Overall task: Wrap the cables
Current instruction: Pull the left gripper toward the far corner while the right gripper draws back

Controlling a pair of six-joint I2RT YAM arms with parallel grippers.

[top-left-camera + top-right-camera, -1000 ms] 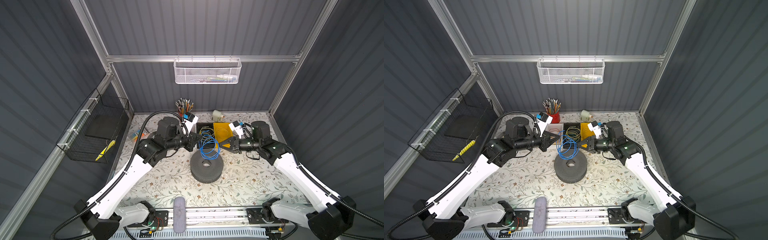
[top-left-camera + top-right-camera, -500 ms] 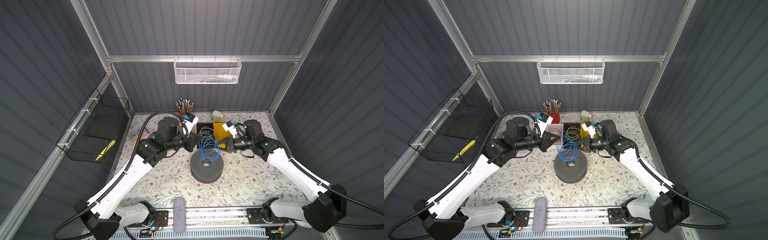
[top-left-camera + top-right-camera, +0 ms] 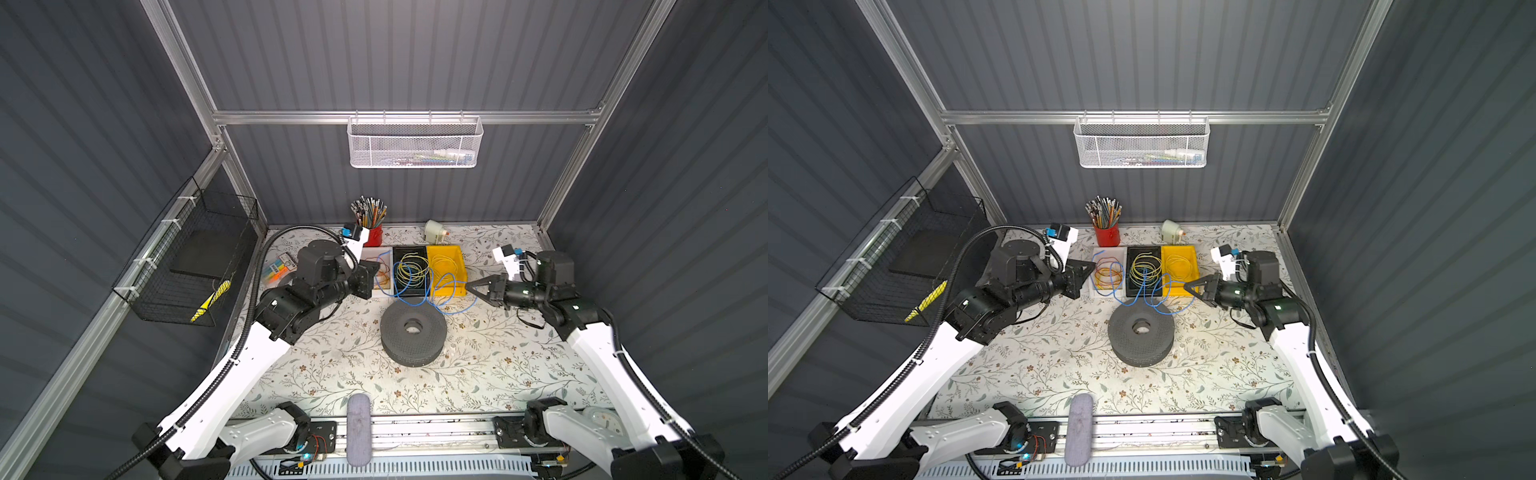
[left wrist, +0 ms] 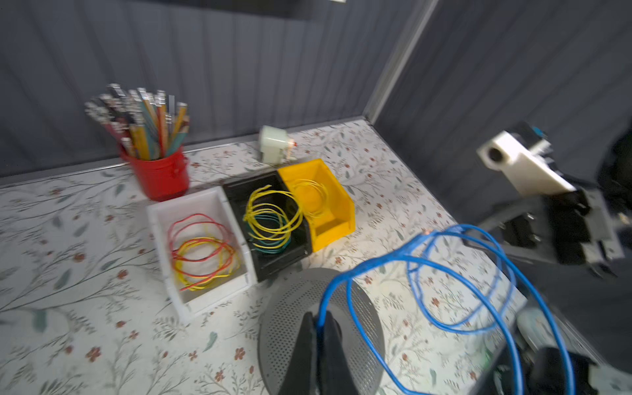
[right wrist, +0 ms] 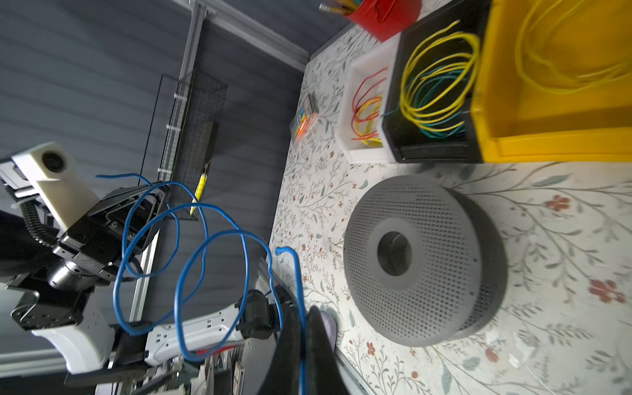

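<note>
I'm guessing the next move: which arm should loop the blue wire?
Probably right: both pinch the wire, but the loops gather by the left gripper, so the right gripper can swing its end round.

Left claw (image 3: 1090,269) clamped tight, right claw (image 3: 1187,286) clamped tight, both aloft, tips pointing toward each other

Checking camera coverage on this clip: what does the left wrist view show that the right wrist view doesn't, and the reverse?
Only the left wrist view shows the pale gadget by the back wall and the right arm's white camera.

Only the right wrist view shows the black wire basket on the side wall, the colourful packet on the table and the left arm's white camera.

Both show the blue cable, pinched by the left gripper and the right gripper. Both also show the grey perforated disc and the white bin, black bin and yellow bin holding coiled wires.
</note>
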